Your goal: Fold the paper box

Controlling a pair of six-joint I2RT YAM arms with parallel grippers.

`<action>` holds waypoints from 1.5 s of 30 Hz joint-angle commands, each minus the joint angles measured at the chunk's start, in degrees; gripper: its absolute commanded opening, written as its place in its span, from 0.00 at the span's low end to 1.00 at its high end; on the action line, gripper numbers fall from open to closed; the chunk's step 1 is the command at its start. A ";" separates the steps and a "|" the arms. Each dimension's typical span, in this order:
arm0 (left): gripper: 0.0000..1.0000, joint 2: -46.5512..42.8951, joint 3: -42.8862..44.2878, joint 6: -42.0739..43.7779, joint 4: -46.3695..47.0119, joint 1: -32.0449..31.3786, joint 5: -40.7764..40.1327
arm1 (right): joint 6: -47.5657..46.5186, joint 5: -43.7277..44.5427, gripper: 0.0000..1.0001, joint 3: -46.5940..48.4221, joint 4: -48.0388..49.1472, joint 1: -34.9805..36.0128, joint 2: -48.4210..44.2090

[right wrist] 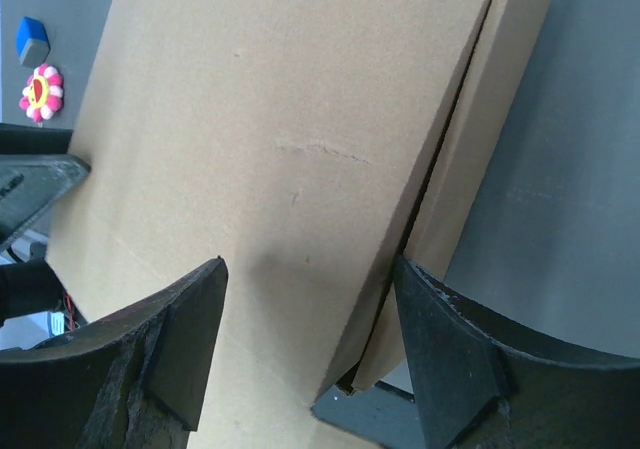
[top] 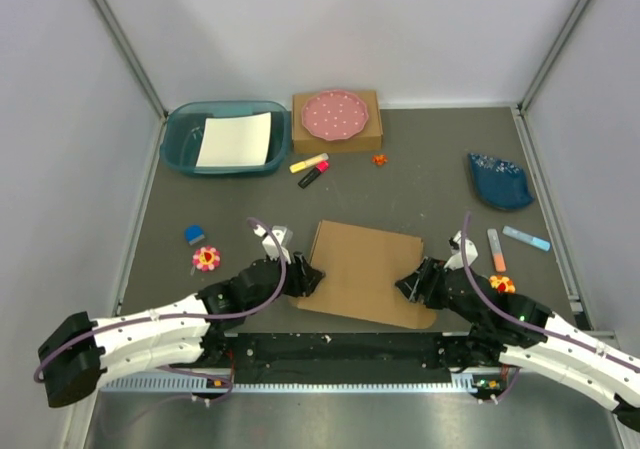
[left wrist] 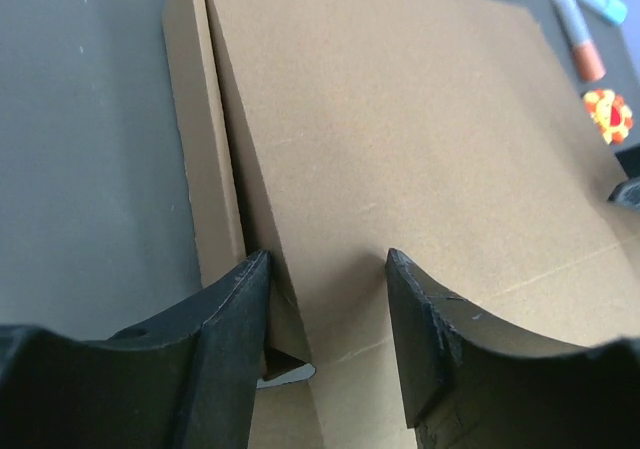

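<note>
the paper box [top: 365, 269] is found lying on the dark grey bench [top: 430, 169], near the front edge and between the two arms, its far edge tilted a bit to the right. it's seen as plain brown corrugated card all over. a big flat panel is laid on top, with a narrow strip of card folded along each side and a rounded tab poking out at the near right corner. faint crease lines can be made out in the left wrist view [left wrist: 380, 139], and a small scuff is spotted mid-panel in the right wrist view [right wrist: 270, 139]. the left claw [left wrist: 325, 259] is held with its fingers apart at the box's left edge, where panel and side strip meet. the right claw [right wrist: 310, 264] is spread wide too, with the right edge of the box sat between its fingers. a smaller box [top: 368, 134] with a pink dotted plate [top: 335, 114] is parked at the back.
</note>
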 commanded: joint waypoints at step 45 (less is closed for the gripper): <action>0.45 10.34 -1.68 0.80 0.38 0.47 1.13 | 6.27 -5.49 0.00 -6.10 8.92 0.46 5.61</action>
